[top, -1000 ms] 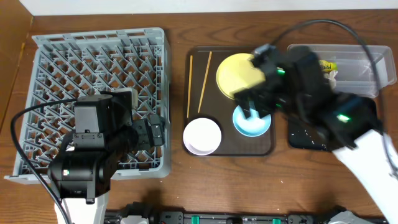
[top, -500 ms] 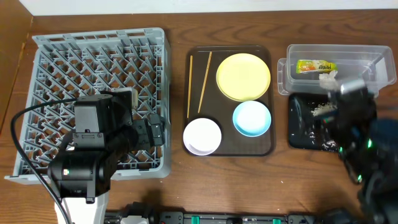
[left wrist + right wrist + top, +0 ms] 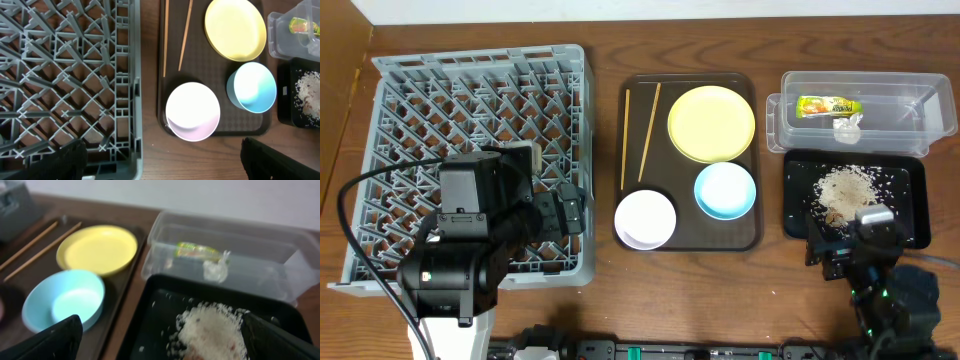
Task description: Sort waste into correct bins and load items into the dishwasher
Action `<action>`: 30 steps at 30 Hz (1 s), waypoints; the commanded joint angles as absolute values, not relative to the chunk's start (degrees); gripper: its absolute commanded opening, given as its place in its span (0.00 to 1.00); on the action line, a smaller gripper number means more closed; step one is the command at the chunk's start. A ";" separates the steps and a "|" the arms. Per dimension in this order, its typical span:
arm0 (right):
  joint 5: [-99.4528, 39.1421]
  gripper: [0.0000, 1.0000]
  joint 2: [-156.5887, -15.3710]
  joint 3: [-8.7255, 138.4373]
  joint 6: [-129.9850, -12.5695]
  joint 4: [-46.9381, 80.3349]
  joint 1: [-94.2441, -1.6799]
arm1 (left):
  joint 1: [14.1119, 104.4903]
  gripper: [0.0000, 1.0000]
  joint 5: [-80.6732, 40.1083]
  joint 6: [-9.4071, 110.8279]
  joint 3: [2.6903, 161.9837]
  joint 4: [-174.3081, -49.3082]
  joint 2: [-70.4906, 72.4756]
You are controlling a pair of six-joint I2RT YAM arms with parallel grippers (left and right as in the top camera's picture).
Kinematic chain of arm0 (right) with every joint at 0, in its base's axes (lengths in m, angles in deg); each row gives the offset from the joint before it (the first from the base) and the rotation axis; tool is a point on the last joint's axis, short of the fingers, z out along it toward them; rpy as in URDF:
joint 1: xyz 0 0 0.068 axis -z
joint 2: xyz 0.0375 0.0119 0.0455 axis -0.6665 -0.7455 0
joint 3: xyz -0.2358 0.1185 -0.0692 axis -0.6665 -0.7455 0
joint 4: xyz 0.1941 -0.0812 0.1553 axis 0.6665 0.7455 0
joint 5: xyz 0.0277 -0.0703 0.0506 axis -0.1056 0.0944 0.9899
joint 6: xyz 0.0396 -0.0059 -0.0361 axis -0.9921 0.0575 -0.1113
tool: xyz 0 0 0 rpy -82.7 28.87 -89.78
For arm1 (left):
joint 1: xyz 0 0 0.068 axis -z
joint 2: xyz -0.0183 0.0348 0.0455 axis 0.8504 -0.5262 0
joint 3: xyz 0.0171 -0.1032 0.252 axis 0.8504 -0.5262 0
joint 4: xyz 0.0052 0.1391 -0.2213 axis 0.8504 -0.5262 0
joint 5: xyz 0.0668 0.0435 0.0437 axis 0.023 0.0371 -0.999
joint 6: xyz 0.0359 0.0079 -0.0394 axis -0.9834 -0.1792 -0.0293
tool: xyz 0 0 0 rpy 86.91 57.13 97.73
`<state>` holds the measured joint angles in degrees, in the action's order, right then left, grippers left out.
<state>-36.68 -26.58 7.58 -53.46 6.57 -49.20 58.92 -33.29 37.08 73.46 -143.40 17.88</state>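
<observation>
The grey dish rack (image 3: 440, 110) fills the left. My left gripper (image 3: 570, 212) is open and empty over its right front corner (image 3: 125, 125). The yellow plate (image 3: 711, 122), light-blue bowl (image 3: 725, 190), white bowl (image 3: 645, 218) and two chopsticks (image 3: 648, 130) lie on the brown serving tray. The clear tub (image 3: 895, 95) holds the snack wrapper (image 3: 828, 105) and the tissue (image 3: 848, 123). Rice scraps (image 3: 842, 187) lie in the black tray (image 3: 910, 215). My right gripper (image 3: 850, 238) is open and empty at that tray's front edge. The white cup is not seen.
The brown serving tray (image 3: 745, 235) sits between the rack and the bins. The right wrist view shows the rice (image 3: 215, 330), tub (image 3: 260, 240), plate (image 3: 97, 250) and blue bowl (image 3: 62, 305). The left wrist view shows the white bowl (image 3: 192, 111) and bare table wood in front.
My right arm has swung from over the plate and blue bowl back to the front right, below the black tray. The rice pile now shows. The left arm has not moved.
</observation>
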 commanded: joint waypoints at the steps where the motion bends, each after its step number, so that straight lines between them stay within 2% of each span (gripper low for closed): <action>1: -36.44 0.99 -21.97 3.14 -52.59 3.79 -47.14 | 59.20 0.98 -34.05 36.56 74.27 -143.58 17.92; 11: -36.40 0.99 -15.50 -8.55 -52.59 -12.25 -44.74 | 59.20 0.98 -34.05 36.58 74.27 -143.58 17.92; 30: -36.44 0.99 -15.55 -8.70 -52.59 -12.03 -44.85 | 59.20 0.98 -34.05 36.56 74.27 -143.58 17.92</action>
<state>-36.50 -16.03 -8.40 -53.27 -11.90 -45.24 58.92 -33.31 37.08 73.46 -143.42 17.88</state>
